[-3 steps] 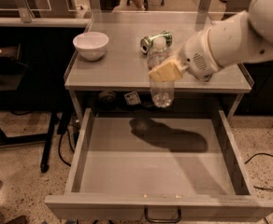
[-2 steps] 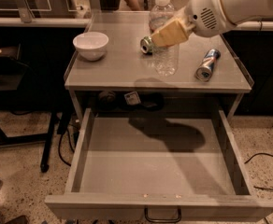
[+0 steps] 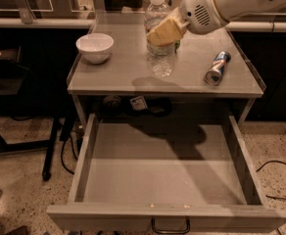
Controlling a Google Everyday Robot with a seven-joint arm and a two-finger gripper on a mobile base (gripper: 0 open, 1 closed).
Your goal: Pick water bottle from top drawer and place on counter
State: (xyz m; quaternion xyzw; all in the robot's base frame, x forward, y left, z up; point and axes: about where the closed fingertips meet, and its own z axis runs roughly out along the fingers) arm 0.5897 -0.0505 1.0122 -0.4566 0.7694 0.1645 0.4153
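The water bottle (image 3: 158, 58), clear with a white cap, is upright in the grip of my gripper (image 3: 165, 32), whose tan fingers are shut around its middle. It hangs just above the middle of the counter (image 3: 118, 72); whether its base touches I cannot tell. The top drawer (image 3: 162, 173) is pulled fully open below, its floor bare, with a dark loop handle (image 3: 170, 227) on the front. The green can is almost hidden behind the bottle and gripper.
A white bowl (image 3: 95, 47) stands on the counter's left part. A blue-silver can (image 3: 217, 67) lies on its side at the right. Cables lie on the floor at the right (image 3: 280, 180). A dark stand leg (image 3: 52, 151) is left of the drawer.
My gripper has lifted the bottle from over the drawer's back up over the counter, then lowered it a little toward the counter's middle.
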